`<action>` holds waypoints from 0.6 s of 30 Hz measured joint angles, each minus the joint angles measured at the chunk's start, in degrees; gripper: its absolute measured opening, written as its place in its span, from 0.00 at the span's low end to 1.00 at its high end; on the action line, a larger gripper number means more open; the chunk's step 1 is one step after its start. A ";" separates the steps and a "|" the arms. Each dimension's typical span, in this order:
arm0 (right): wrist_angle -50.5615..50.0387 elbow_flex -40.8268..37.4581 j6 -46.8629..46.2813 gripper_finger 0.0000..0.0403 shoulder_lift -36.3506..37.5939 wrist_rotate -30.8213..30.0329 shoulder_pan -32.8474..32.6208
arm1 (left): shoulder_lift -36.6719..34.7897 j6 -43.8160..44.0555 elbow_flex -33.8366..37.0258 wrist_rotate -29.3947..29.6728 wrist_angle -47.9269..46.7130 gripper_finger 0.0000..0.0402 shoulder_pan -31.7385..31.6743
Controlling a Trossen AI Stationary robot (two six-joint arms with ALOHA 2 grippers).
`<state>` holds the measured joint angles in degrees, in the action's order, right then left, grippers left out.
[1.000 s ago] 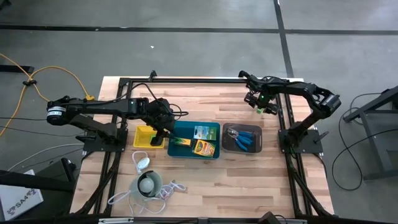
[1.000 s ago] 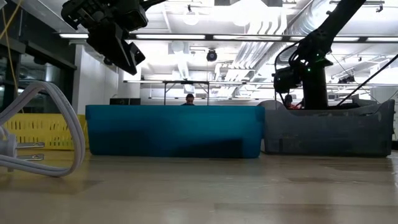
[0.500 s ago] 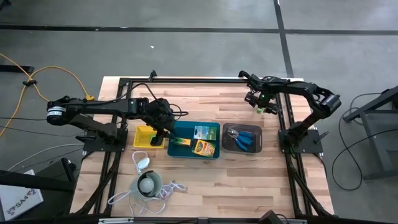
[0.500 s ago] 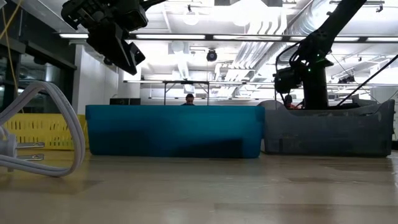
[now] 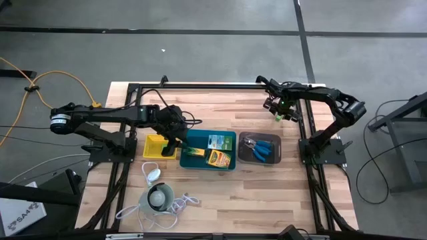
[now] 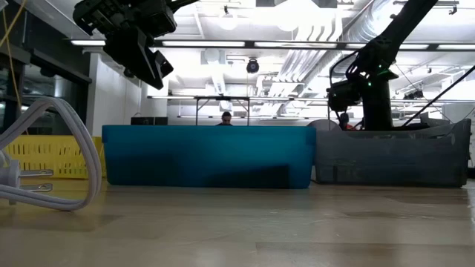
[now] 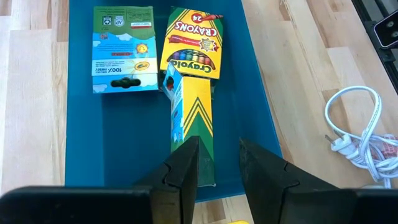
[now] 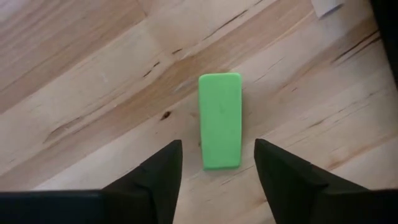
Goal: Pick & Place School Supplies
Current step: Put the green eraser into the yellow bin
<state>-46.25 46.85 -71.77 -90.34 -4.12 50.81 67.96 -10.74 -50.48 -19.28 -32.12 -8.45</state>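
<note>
Crayon boxes (image 7: pixel 191 42) in teal tray (image 7: pixel 112 155) | both end effectors open, empty: L (image 7: pixel 217 163), R (image 8: pixel 217 163)

A robotics lab or workshop is showing here: a wooden counter (image 5: pixel 267 193) is sitting on a grey concrete floor (image 5: pixel 200 47) (taped with dark lines), while exposed ducts (image 6: pixel 312 44) and strip lights (image 6: pixel 245 43) are running overhead beyond it.
</note>
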 joint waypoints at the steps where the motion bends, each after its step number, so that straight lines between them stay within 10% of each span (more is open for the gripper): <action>1: 0.03 0.00 0.00 0.47 0.01 0.01 0.00 | 0.00 0.00 0.00 -0.01 -0.01 0.27 0.00; 18: 1.14 0.32 1.79 0.47 -3.59 1.84 -0.02 | 0.00 0.23 0.00 -0.01 -0.01 0.27 0.01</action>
<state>-45.11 47.17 -69.98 -93.93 -2.28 50.78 67.96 -10.52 -50.48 -19.29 -32.13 -8.43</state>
